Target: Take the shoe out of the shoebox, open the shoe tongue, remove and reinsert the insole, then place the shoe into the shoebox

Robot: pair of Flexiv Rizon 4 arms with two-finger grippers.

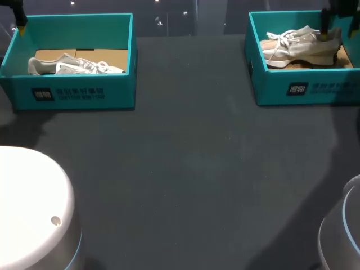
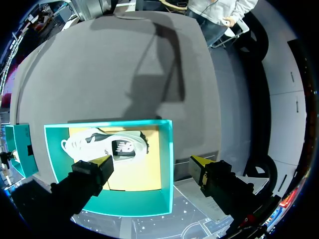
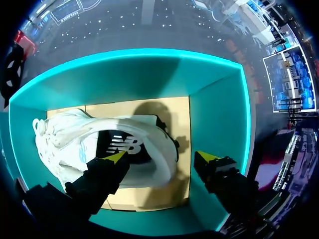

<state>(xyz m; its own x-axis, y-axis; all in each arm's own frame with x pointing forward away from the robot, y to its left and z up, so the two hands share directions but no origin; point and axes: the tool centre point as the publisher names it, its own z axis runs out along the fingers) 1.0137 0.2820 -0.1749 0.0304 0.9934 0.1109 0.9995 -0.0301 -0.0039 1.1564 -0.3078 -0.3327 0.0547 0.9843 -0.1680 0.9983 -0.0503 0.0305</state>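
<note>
Dark table (image 1: 185,146), two teal boxes: left shoebox (image 1: 73,95) at the far left, right shoebox (image 1: 309,87) at the far right. Each holds one pale shoe on its cardboard floor: left shoe (image 1: 76,66), right shoe (image 1: 304,48). Left gripper (image 2: 150,163) hangs spread above its box, straddling a side wall. Right gripper (image 3: 160,158) is spread too, one tip at the right shoe's heel opening, the other beside the heel, pinching nothing.

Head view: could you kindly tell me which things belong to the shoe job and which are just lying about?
Job: right shoebox, right shoe, left shoebox, left shoe, right gripper, left gripper.
Not the job's: table, white arm bases.
</note>
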